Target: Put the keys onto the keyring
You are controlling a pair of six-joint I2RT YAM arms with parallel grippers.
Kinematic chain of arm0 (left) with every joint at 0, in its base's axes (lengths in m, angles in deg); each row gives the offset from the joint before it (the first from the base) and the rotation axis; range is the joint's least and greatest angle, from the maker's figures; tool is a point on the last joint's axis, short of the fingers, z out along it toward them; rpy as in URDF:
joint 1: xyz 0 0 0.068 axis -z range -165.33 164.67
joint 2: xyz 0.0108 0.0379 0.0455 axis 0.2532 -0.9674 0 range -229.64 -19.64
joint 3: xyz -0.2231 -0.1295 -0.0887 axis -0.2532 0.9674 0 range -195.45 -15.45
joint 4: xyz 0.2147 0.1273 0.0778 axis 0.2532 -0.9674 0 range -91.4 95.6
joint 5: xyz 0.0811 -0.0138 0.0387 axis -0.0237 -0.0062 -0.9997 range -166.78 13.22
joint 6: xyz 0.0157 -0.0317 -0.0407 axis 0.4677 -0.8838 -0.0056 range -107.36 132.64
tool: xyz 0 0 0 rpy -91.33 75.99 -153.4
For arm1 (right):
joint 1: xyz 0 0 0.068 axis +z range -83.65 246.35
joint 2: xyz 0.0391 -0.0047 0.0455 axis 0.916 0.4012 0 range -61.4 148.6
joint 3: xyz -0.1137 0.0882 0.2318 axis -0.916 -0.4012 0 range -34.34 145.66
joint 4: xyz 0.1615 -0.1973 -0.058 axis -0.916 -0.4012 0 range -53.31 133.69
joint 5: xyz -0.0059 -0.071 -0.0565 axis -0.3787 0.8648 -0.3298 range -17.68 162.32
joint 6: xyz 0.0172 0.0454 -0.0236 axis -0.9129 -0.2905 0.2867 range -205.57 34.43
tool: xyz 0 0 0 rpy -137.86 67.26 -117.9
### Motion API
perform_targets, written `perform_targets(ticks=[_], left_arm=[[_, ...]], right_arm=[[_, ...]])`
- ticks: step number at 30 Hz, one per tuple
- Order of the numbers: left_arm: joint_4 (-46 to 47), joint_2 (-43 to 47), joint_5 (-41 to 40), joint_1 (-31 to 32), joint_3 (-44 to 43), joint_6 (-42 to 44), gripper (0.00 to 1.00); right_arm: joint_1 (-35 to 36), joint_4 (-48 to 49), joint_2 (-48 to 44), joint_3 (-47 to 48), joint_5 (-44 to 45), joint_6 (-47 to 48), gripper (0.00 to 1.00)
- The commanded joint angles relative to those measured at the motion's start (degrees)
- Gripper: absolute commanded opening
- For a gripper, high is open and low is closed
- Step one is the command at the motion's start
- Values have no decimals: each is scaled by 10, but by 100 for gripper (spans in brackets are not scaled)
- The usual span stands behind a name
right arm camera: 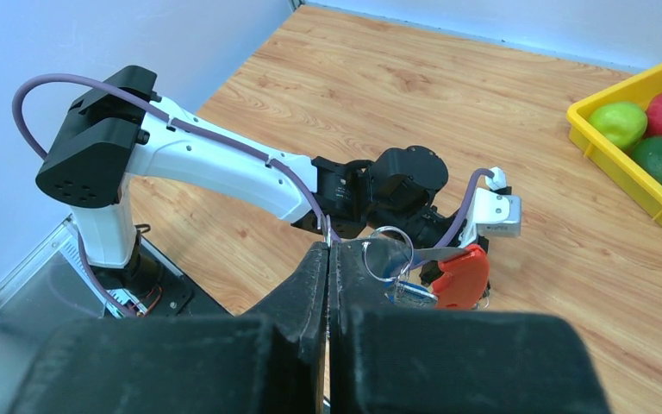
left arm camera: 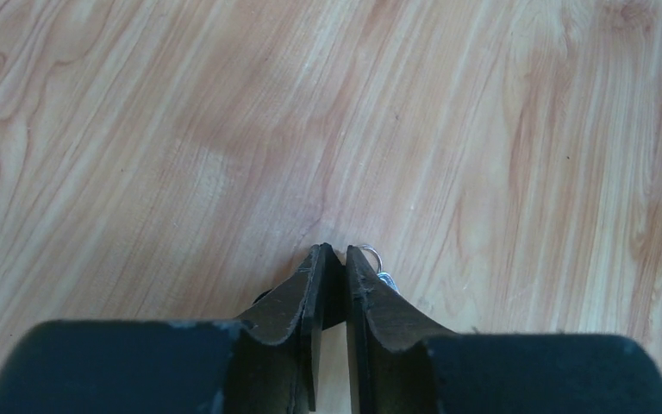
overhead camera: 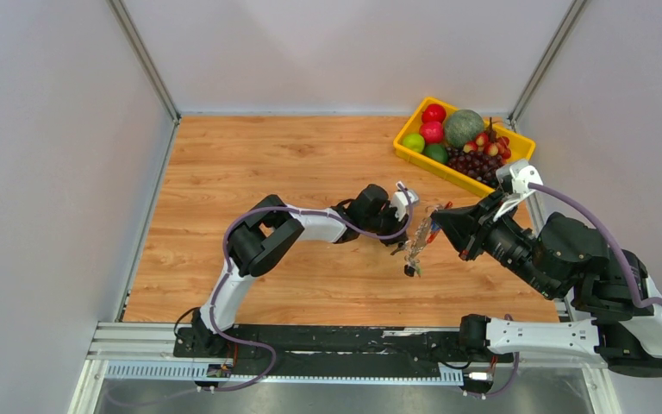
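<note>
Keyring (right arm camera: 459, 276) and keys (overhead camera: 415, 246) are pinched between left gripper (left arm camera: 334, 250) and right gripper (right arm camera: 328, 248), fingers (right arm camera: 309, 289) pressed together; if either pinch is slackened, they could be dropped.

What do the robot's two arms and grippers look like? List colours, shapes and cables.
Both arms have white links and chunky black joints: the left arm and the right arm. A greyish-purple cable loops along each. The left gripper and right gripper have matt black, wedge-shaped fingers tapering to thin tips. Edges look scuffed.
</note>
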Motion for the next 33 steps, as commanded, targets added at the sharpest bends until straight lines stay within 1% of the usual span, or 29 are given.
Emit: perform_targets(ticks=[1, 4, 5, 7, 13, 18, 23, 28, 31, 33], left_arm=[[-40, -23, 4, 9, 18, 21, 17], [-39, -22, 4, 9, 22, 23, 11], [-37, -22, 5, 9, 23, 22, 7], [-31, -20, 8, 9, 27, 20, 1], [-12, 5, -1, 9, 49, 11, 0], [8, 58, -38, 9, 104, 0, 0], [-2, 80, -62, 9, 136, -17, 0], [16, 112, -101, 8, 203, -52, 0], [30, 167, -136, 7, 272, -63, 0], [27, 204, -141, 4, 306, -68, 0]], right_arm=[[1, 28, -3, 1, -8, 6, 0], [1, 29, -4, 1, -9, 5, 0], [2, 29, -3, 0, -8, 4, 0], [1, 29, -3, 0, -6, 3, 0], [1, 29, -4, -1, -7, 1, 0], [1, 30, -4, -2, -7, 2, 0], [2, 31, -6, -6, -8, 4, 0], [1, 34, -8, -12, -14, 1, 0], [1, 35, -7, -13, -17, 1, 0], [1, 36, -6, -13, -19, 2, 0]])
